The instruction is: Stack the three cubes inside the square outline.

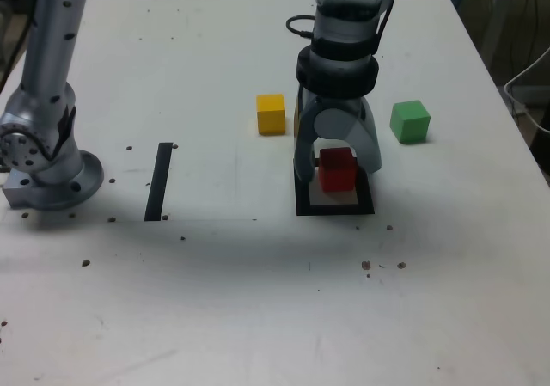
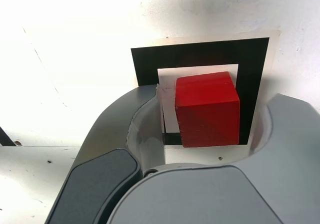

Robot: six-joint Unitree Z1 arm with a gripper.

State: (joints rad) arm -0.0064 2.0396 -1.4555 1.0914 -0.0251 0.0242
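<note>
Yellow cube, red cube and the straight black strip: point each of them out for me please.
Yellow cube (image 1: 271, 118): exterior view, on its front face.
Red cube (image 2: 209, 124): wrist view, on its darker side face.
Straight black strip (image 1: 159, 182): exterior view, on its middle.

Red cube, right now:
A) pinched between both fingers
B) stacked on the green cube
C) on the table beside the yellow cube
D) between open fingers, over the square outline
D: the wrist view shows gaps between the red cube and the spread fingers of the gripper, with the black square outline around and beneath it.
</note>
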